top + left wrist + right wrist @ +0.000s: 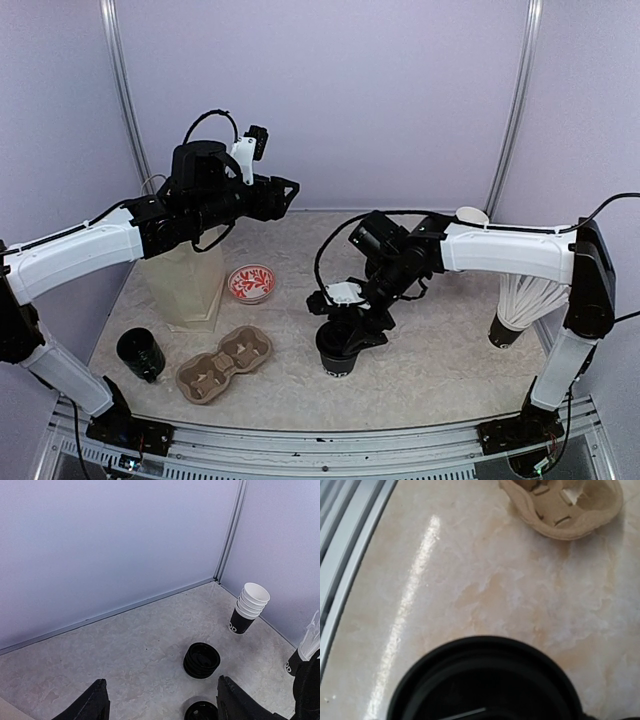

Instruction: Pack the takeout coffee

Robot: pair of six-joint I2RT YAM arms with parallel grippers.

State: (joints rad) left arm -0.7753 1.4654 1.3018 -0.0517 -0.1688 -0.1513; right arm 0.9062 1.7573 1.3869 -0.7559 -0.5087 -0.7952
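Observation:
The takeout coffee cup [337, 360] stands near the front middle of the table, black with small white print. My right gripper [350, 325] is straight above it, its jaws around the round black lid [485, 680] at the cup's top. The lid fills the bottom of the right wrist view and hides the fingertips and the cup. My left gripper [285, 192] is raised high over the back left, open and empty; its black fingers [97, 702] stand wide apart in the left wrist view.
A brown pulp cup carrier [225, 364] [565, 505] lies front left beside another black cup [140, 354]. Behind them are a paper bag [190, 285] and a red-patterned bowl [250, 283]. A lid stack [201, 660], nested cups [248, 607] and a cup of white sticks [520, 305] are on the right.

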